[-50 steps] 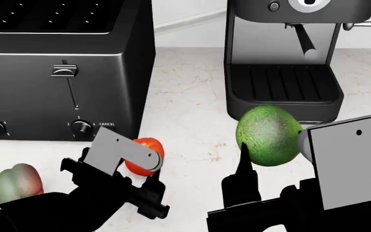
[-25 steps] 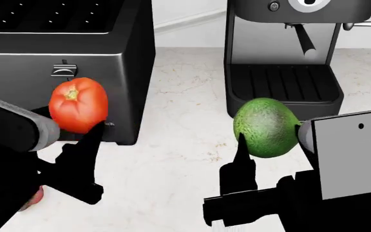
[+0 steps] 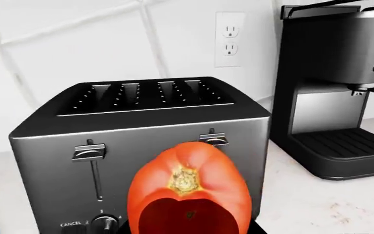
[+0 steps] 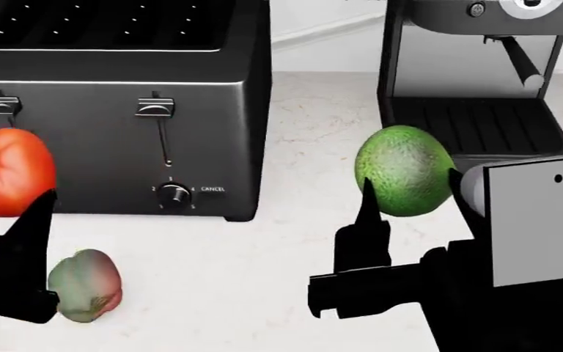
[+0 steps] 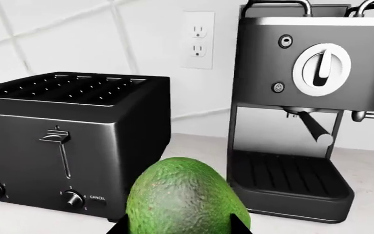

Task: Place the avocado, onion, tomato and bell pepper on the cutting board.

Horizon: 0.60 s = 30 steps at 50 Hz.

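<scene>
Holding up two foods above the white tabletop (image 4: 262, 271). Left gripper (image 4: 12, 220) shut tight on the tomato (image 4: 6, 173): shiny red, round and a bit tall, with a small yellow-green mark on top, up in front of the black toaster (image 4: 125, 110). Right gripper (image 4: 409, 213) shut tight on the avocado (image 4: 403, 181): green, egg-shaped, bumpy skin, a little bigger than the tomato, up in front of the black coffee machine (image 4: 477, 88). Down on the tabletop near the left arm, the bell pepper (image 4: 84, 285): dull grey-green, lumpy, with a pink-red patch.
</scene>
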Available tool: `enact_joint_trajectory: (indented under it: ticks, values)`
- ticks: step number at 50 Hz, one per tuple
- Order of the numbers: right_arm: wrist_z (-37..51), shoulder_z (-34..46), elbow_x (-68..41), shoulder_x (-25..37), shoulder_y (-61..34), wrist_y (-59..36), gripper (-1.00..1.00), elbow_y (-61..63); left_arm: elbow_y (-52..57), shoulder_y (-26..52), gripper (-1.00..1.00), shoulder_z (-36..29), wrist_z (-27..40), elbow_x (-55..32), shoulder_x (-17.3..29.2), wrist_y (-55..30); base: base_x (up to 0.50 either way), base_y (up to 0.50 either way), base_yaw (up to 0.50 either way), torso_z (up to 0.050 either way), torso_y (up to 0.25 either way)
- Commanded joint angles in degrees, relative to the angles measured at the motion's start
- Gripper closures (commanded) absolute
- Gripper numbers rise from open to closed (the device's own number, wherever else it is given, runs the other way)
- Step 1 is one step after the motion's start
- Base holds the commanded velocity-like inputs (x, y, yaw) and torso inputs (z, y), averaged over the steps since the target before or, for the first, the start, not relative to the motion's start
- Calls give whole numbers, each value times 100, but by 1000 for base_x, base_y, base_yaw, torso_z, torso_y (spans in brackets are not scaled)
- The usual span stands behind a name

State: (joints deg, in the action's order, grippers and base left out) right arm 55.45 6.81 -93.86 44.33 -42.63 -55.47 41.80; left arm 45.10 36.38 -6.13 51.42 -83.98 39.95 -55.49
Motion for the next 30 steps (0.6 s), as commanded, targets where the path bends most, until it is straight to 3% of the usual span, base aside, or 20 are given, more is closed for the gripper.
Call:
enact_joint_trajectory:
  ticks: [1,30]
  values:
    - [-154,-196,66,-32,33,35,100,164,101,-245,100,299,122,-67,20,186,0,500,0,0,0]
    - [-118,-159,-58,53,39,80,100,191,102,-330,100,270,210,-82,37,247,0,500,0,1,0]
